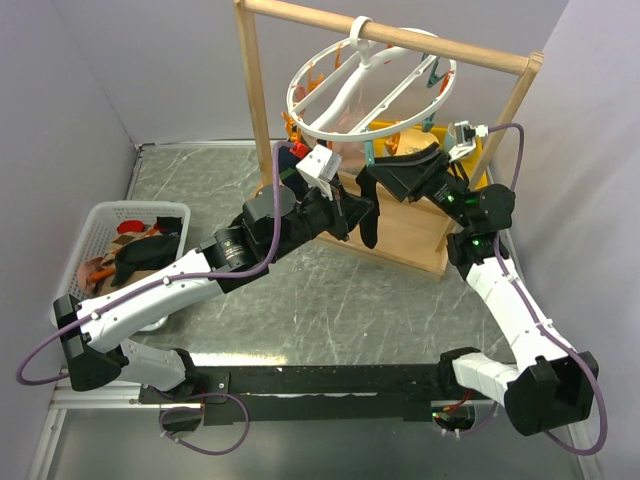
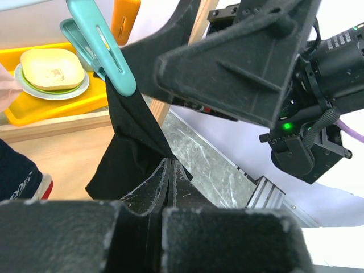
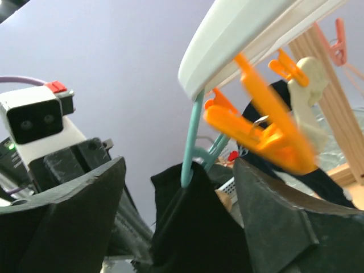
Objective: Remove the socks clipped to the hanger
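The black sock (image 1: 369, 222) hangs straight down, long axis upright, from a teal clip (image 2: 100, 50) on the near rim of the hanger (image 1: 300, 100), which is hooked on the rail of the wooden frame (image 1: 255, 80) over the far middle of the table (image 1: 330, 300); the left gripper (image 2: 169, 176) comes in from below and the left with its jaws pressed flat together partway down the sock; the right gripper (image 3: 179, 185) sits higher, at clip level, with its fingers (image 3: 273, 210) spread wide on either side of the sock's top and the teal clip's stem, touching neither as far as I can see; so the right arm is the nearer one to the clip and the left already has the cloth, and I'd guess the release turns on that vertical line, either a squeeze at the clip or a downward pull. Room is tight; an orange clip (image 3: 261, 128) hangs just beside the right gripper's outer finger, the two grippers crowd each other, and the frame's base board lies close behind the sock. The table is grey, marbled and flat, with walls along the left and right edges; a white basket (image 1: 100, 215) at the left edge already holds some socks (image 1: 140, 255).
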Action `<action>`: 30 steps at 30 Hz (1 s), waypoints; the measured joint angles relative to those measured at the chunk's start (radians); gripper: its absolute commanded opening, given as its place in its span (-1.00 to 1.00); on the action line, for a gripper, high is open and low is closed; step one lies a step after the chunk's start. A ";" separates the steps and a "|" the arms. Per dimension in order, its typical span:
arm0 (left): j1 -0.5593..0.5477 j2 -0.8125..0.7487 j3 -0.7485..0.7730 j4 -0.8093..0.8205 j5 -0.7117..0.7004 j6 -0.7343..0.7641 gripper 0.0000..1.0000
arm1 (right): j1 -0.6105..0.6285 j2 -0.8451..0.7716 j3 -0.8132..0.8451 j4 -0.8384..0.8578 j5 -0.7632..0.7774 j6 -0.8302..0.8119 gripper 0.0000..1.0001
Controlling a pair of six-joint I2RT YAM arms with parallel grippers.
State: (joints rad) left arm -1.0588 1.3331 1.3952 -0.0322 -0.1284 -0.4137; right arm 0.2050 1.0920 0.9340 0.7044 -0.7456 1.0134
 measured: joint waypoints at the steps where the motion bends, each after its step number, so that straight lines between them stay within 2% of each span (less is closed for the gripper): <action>1: 0.000 0.000 0.000 0.000 0.000 0.000 -0.98 | 0.000 0.005 0.003 0.000 0.004 -0.002 0.59; 6: 0.000 0.000 0.000 0.000 0.000 0.000 -0.98 | 0.007 0.052 0.044 -0.025 0.024 -0.016 0.56; 12: 0.000 0.000 0.000 0.000 0.001 0.000 -0.98 | 0.014 0.086 0.092 -0.042 0.043 -0.025 0.36; 16: 0.000 -0.001 -0.001 0.000 0.002 -0.003 -0.98 | 0.023 0.087 0.109 -0.054 0.053 -0.039 0.01; 19: 0.000 -0.003 -0.009 0.005 0.004 -0.010 -0.98 | 0.026 0.087 0.119 -0.071 0.058 -0.047 -0.16; 24: 0.000 -0.013 -0.045 0.001 0.013 -0.022 -0.98 | 0.026 0.087 0.130 -0.100 0.070 -0.061 -0.24; 30: 0.000 -0.026 -0.071 -0.015 0.026 -0.037 -0.98 | 0.026 0.087 0.130 -0.120 0.077 -0.070 -0.22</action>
State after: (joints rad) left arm -1.0592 1.3075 1.3247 -0.0471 -0.1020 -0.4503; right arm 0.2314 1.1786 1.0641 0.5846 -0.6689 0.9436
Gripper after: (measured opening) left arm 0.015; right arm 0.388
